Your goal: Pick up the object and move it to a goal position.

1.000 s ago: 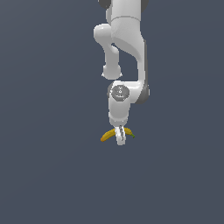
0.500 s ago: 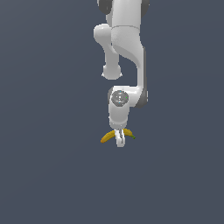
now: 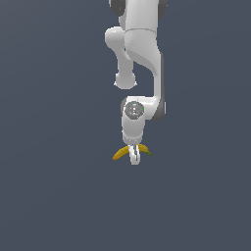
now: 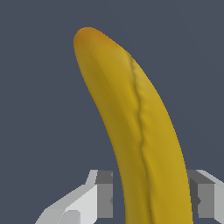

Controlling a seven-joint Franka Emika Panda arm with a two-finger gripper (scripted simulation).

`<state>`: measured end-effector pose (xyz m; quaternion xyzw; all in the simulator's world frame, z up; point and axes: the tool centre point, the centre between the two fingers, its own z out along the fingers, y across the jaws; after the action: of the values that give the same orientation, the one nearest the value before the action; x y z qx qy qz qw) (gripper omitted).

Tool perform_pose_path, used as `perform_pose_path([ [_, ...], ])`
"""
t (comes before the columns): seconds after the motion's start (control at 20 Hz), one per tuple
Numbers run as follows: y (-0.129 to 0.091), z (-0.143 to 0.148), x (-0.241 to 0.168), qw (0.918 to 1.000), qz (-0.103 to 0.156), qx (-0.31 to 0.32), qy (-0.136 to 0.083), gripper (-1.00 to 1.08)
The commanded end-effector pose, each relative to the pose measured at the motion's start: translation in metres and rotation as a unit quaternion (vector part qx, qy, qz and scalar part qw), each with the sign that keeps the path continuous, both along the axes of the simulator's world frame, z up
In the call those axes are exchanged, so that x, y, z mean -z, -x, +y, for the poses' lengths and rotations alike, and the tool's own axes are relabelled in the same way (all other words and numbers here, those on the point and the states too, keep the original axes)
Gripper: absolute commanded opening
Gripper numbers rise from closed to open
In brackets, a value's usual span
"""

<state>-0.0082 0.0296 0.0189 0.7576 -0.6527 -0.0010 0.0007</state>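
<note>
Right at the wrist, the banana (image 4: 140, 131) fills the frame, its body running between the two fingers (image 4: 103, 194), which are not yet tight against its sides. The gripper (image 3: 134, 158) straddles it across the middle, a sound spot for a curved, light, fairly firm fruit with smooth skin that could slip. Farther out, both ends poke past the fingers, with only plain dark ground behind.

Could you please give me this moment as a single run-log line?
phase: grasp | gripper: straddling banana at mid-length, contact unclear | fingers: either side of banana | goal: not visible
</note>
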Motion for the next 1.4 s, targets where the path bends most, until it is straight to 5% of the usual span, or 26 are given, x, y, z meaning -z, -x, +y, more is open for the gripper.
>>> perform_pose_path([
  [0.0, -0.001, 0.001, -0.001, 1.0, -0.001, 0.0, 0.0, -1.0],
  [0.5, -0.017, 0.03, -0.037, 1.0, -0.001, 0.0, 0.0, -1.0],
  [1.35, -0.077, 0.126, -0.157, 1.0, -0.001, 0.0, 0.001, -1.0],
])
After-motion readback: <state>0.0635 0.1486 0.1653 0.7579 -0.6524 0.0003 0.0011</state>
